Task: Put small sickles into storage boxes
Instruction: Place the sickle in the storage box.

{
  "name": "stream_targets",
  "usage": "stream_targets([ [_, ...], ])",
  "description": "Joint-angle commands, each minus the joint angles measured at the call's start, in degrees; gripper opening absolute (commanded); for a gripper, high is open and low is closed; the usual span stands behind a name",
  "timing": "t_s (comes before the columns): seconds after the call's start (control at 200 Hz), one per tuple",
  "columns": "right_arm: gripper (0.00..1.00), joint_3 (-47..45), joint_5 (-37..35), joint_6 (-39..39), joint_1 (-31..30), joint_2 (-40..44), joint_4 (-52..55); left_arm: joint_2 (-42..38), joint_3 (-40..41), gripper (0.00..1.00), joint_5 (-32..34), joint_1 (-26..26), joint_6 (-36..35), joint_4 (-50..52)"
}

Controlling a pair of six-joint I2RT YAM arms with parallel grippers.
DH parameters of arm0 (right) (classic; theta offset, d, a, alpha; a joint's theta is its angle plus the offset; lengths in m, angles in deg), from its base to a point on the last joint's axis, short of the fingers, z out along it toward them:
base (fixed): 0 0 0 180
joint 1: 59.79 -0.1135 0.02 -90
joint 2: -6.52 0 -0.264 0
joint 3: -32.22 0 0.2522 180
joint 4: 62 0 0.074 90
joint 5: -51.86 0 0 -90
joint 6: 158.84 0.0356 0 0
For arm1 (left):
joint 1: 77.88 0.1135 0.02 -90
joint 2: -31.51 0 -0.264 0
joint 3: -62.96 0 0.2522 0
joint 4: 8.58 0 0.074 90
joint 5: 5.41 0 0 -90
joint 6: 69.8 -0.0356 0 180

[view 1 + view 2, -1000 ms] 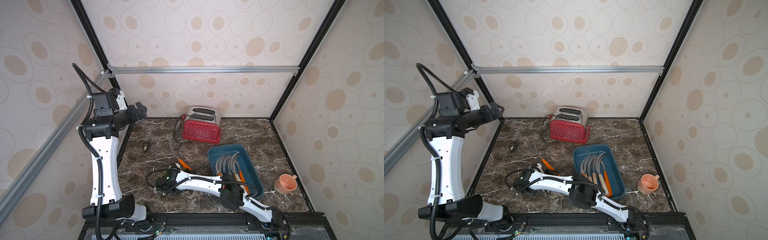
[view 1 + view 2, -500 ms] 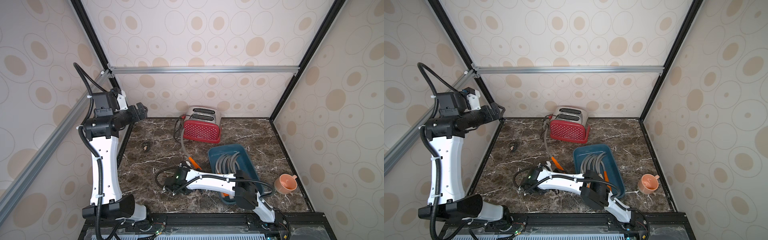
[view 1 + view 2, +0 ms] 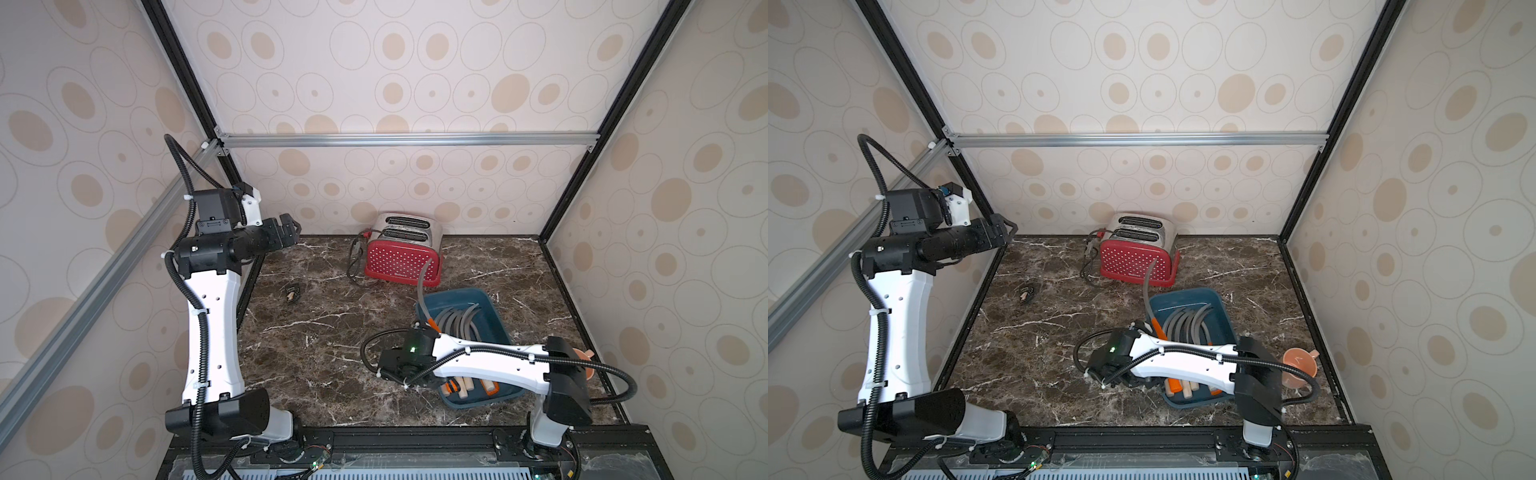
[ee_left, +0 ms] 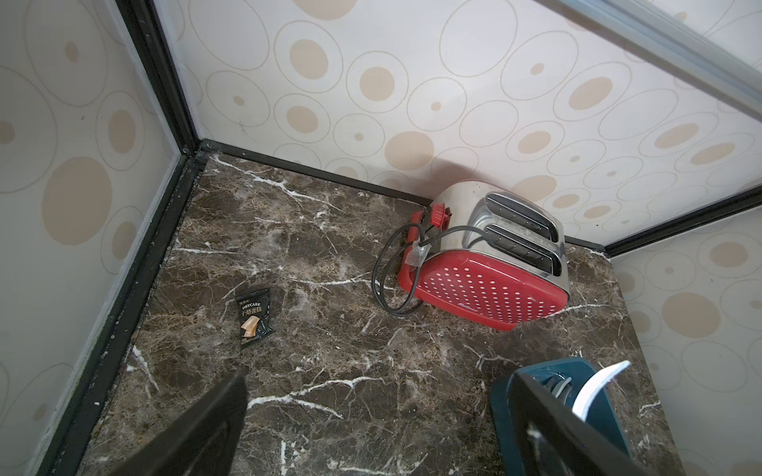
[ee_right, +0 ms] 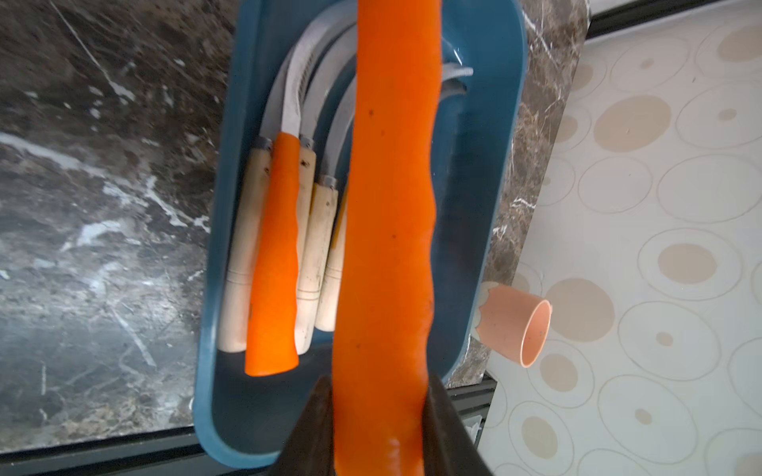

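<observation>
My right gripper [image 5: 377, 391] is shut on the orange handle of a small sickle [image 5: 387, 206]. It holds the sickle over the left part of the dark teal storage box [image 5: 214, 247], on the right of the table. In both top views the held sickle's grey blade [image 3: 420, 282] [image 3: 1145, 286] points toward the back. Several small sickles [image 3: 457, 324] lie in the box, with pale wooden handles [image 5: 317, 247] and two orange handles [image 5: 274, 255]. My left gripper [image 3: 291, 226] [image 4: 377, 377] hangs open and empty, high at the back left.
A red dotted toaster [image 3: 403, 257] with its black cord [image 4: 383, 288] stands at the back wall, close behind the box. A small black snack packet [image 3: 293, 293] lies at the rear left. A peach cup [image 3: 584, 357] stands upright right of the box.
My right arm has swung right, carrying the orange-handled sickle from the middle of the table to over the box. The left arm has moved slightly.
</observation>
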Motion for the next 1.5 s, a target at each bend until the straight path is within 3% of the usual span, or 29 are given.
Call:
stream_targets([
  [0.0, 0.00, -4.68, 4.18, 3.09, 1.53, 4.40, -2.90, 0.33, -0.63, 0.99, -0.17, -0.22, -2.57, -0.79],
  [0.401, 0.00, -19.30, 16.14, -0.60, 6.94, 11.50, -17.34, 0.42, 1.20, 0.99, -0.57, -0.97, -4.98, -0.03],
  [1.001, 0.00, -24.65, 21.88, -6.59, 12.51, 8.62, -24.30, 1.10, 2.44, 0.99, -0.08, -2.67, -7.07, 0.93],
  [1.067, 0.03, -24.32, 22.00, -6.86, 12.66, 8.33, -24.24, 1.28, 2.40, 0.99, 0.08, -2.72, -7.25, 1.13],
  [1.167, 0.20, -23.79, 21.87, -7.11, 12.84, 8.17, -23.78, 1.48, 2.69, 0.99, -0.01, -2.76, -7.51, 1.22],
  [1.292, 0.33, -23.09, 21.56, -7.48, 13.15, 7.97, -23.17, 1.67, 2.90, 0.99, -0.17, -2.84, -7.56, 1.13],
  [1.497, 0.47, -21.82, 21.67, -8.41, 13.54, 7.47, -22.72, 2.38, 2.05, 0.99, -0.35, -3.17, -7.55, 1.46],
])
